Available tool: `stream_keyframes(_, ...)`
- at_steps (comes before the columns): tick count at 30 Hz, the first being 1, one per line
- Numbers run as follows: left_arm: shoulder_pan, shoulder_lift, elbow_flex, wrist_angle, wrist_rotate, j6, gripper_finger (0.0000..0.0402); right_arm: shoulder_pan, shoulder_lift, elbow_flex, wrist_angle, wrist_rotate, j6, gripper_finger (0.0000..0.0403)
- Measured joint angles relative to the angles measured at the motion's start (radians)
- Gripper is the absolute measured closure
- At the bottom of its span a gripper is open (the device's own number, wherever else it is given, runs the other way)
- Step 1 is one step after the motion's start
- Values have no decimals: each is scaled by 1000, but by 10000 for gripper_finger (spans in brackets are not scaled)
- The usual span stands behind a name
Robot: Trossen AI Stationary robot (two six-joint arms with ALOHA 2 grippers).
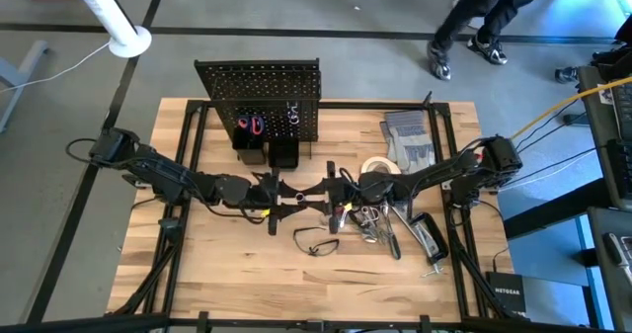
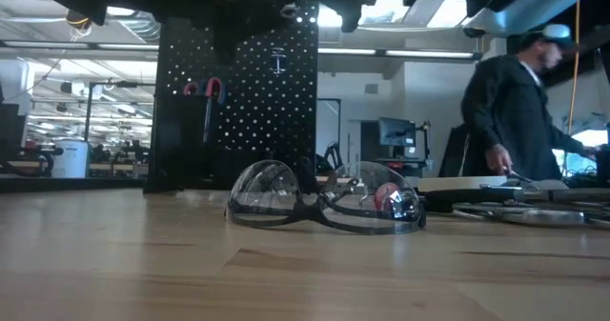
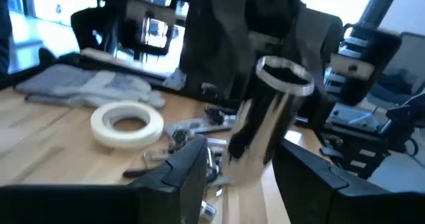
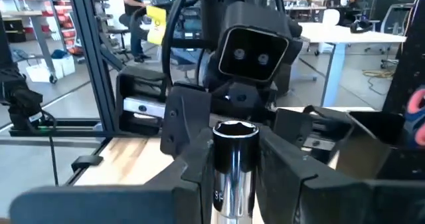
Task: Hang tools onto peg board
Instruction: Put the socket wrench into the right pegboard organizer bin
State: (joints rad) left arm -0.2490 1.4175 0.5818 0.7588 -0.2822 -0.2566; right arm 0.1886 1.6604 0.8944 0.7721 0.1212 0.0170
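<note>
Grippers meet nose to nose above the middle of the wooden table (image 1: 217,264), just in front of the peg board (image 1: 259,98). Between them stands a shiny chrome socket (image 4: 232,159), a hollow metal cylinder. The right gripper (image 4: 232,177) has its fingers closed against the socket's lower sides, holding it upright. The left gripper (image 3: 239,167) faces it with jaws parted on either side of the same socket; whether its pads touch the metal cannot be told. Behind the right gripper lie the white tape roll (image 3: 127,123) and grey work gloves (image 3: 86,90); beside it sits a heap of small tools (image 1: 380,222). Safety glasses (image 2: 324,199) lie nearer the table's front edge. Red-and-blue-handled scissors stand in a black bin at the board.
</note>
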Motion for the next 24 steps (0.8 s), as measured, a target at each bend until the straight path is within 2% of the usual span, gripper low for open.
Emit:
stream_keyframes(7, -6, 1, 1, -13, 2, 45, 254, 0, 15, 0, 54, 19, 0, 307)
stream_keyframes(16, -5, 1, 2, -18, -2, 76, 337, 0, 14, 1, 70, 26, -18, 307)
stream_keyframes(24, -4, 1, 2, -18, -17, 70, 338, 0, 14, 1, 67, 25, -19, 291)
